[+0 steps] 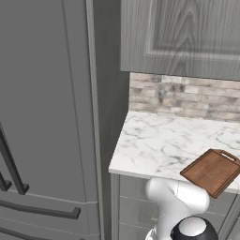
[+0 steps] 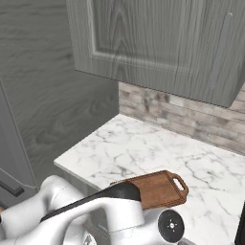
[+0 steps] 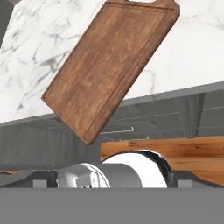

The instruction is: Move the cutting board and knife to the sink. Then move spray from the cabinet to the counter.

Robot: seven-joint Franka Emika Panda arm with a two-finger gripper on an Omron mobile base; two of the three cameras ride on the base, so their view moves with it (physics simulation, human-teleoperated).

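Observation:
The cutting board (image 1: pixel 212 171) is a reddish-brown wooden board lying flat on the white marble counter (image 1: pixel 154 140), near its front edge. Its loop handle points toward the back wall. In the hand view the cutting board (image 3: pixel 113 65) lies at a slant, with one corner past the edge of the counter (image 3: pixel 39 65). My gripper (image 3: pixel 111 180) is open, its dark fingertips (image 3: pixel 41 178) wide apart with nothing between them, well short of the board. My arm covers the near end of the cutting board (image 2: pixel 160 186). The cabinet (image 2: pixel 158 43) above has its door shut. Knife, sink and spray are out of view.
A tall grey unit with dark bar handles (image 1: pixel 42 211) stands left of the counter. A brick backsplash (image 1: pixel 183 96) runs behind it. Grey drawers (image 3: pixel 144 122) sit under the worktop, above a strip of wooden floor (image 3: pixel 183 151). The cabinet door has a vertical handle (image 2: pixel 220 45).

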